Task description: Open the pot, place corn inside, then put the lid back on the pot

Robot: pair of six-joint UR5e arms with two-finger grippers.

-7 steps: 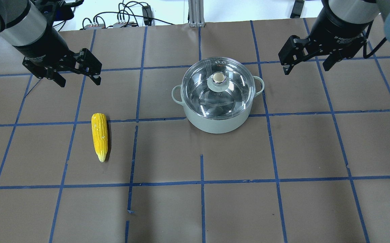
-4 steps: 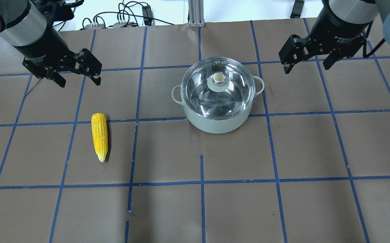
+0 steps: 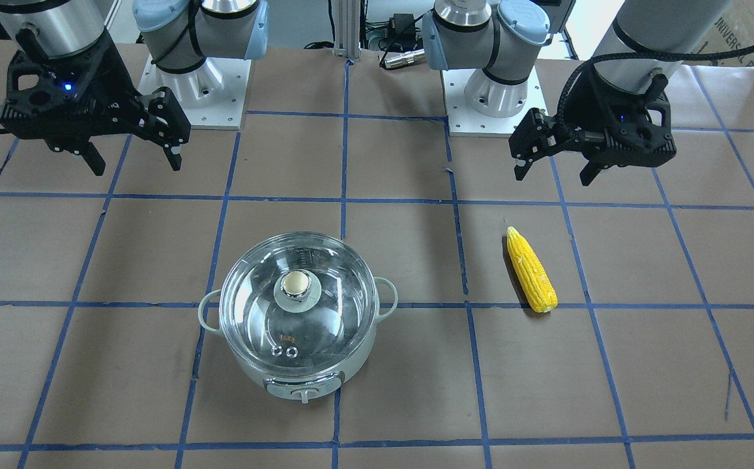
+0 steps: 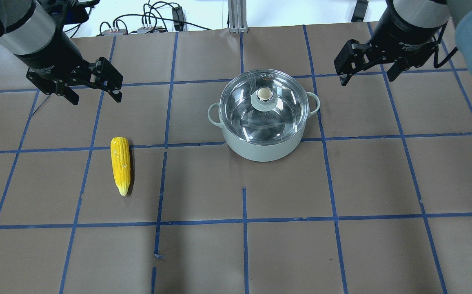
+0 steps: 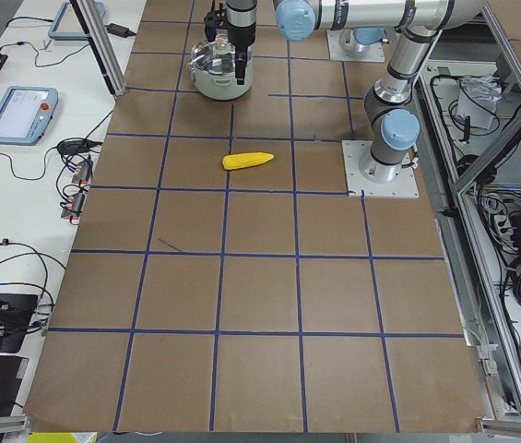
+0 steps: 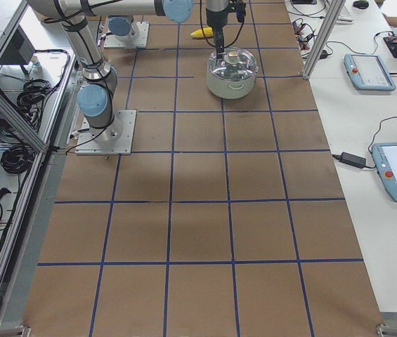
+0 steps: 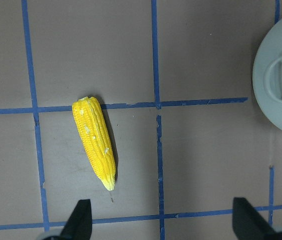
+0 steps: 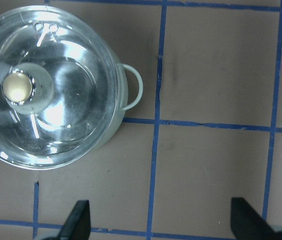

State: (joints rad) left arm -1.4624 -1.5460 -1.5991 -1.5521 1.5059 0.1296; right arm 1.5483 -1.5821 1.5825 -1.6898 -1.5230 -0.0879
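The pale mint pot (image 4: 260, 149) (image 3: 344, 368) stands mid-table with its clear glass lid (image 4: 282, 106) (image 3: 337, 306) (image 8: 81, 100) on it, beige knob (image 4: 264, 94) at centre. The yellow corn (image 4: 121, 164) (image 3: 531, 270) (image 7: 95, 140) lies flat on the paper to the pot's left, pointed tip toward the robot. My left gripper (image 4: 96, 93) (image 3: 554, 168) is open and empty, hovering above the table beyond the corn. My right gripper (image 4: 367, 74) (image 3: 135, 159) is open and empty, hovering beyond and right of the pot.
Brown paper with a blue tape grid (image 4: 244, 220) covers the table. Cables and connectors (image 4: 150, 20) lie past the far edge. The arm bases (image 3: 194, 85) stand on plates at the robot's side. Tablets (image 6: 367, 70) lie on a side bench.
My right gripper has moved a little away from the robot, toward the far edge. The left gripper, pot and corn have not moved.
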